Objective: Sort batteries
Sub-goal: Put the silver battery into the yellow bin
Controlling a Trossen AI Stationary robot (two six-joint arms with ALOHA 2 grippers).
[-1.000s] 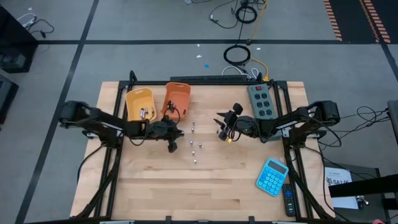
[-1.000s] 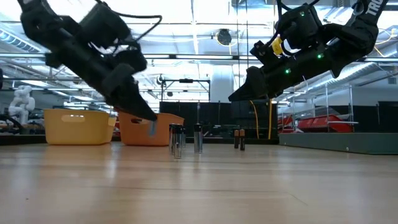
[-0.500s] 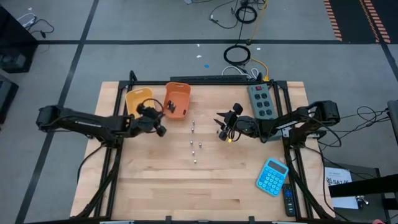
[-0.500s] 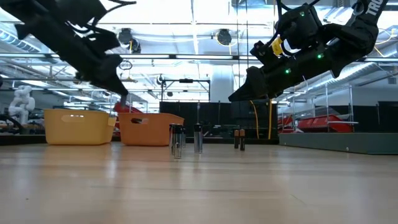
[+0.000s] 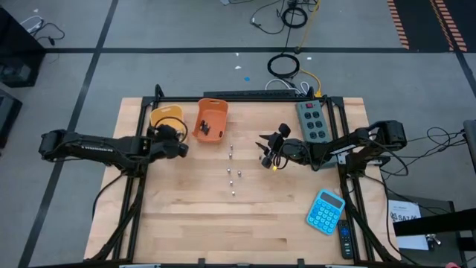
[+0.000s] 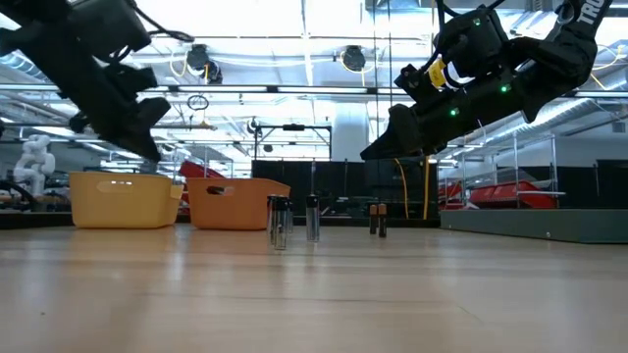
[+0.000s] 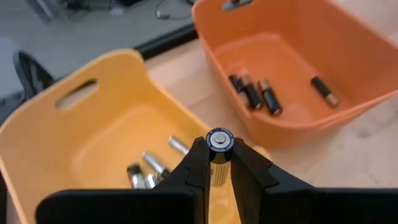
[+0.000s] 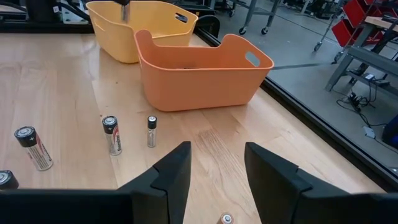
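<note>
A delivery step was judged to be in hand: one silvery battery (image 7: 219, 142) was pinched upright in the left hand (image 7: 217, 163), poised over the yellow bin (image 7: 74, 134) near the surface's (image 5: 223, 223) far left corner. Release was called for next. Loose batteries (image 5: 233, 176) stood mid-surface; dark ones lay in the orange bin (image 7: 292, 68). The right hand (image 8: 214, 163) waited, partly open.

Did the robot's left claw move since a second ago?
Yes. The left gripper, shut on a silvery battery, went from beside the orange plastic bin toward the yellow plastic bin, and now hovers at its near rim.
</note>
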